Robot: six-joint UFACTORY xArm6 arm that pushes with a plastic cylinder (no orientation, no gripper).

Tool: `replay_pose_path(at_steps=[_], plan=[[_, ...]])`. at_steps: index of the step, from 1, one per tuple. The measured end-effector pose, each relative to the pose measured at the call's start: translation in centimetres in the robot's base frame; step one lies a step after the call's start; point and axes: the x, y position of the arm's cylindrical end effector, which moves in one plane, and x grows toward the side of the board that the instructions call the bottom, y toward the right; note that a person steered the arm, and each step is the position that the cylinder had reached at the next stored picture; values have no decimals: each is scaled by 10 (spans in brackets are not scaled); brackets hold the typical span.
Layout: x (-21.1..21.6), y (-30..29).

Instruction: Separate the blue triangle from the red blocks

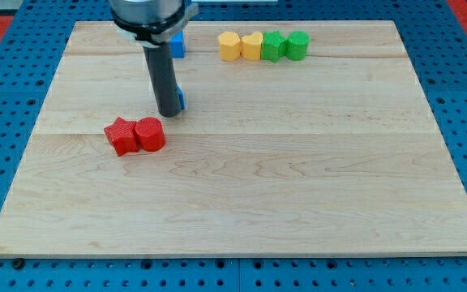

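Observation:
My tip (169,114) rests on the board just above and to the right of the two red blocks. A red star-like block (121,135) and a red round block (150,134) sit touching each other left of the board's middle. A blue block (182,99) peeks out from behind the rod's right side, mostly hidden; its shape cannot be made out. It lies a short gap above the red round block. A second blue block (177,44) sits near the board's top edge, partly hidden by the arm.
A row of touching blocks lies along the top edge: a yellow one (229,46), a yellow heart-like one (252,46), a green one (273,45) and a green round one (297,45). The wooden board (298,178) lies on a blue pegboard.

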Motion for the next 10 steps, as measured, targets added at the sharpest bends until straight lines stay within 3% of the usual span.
replay_pose_path(at_steps=[10], plan=[[-72, 28]])
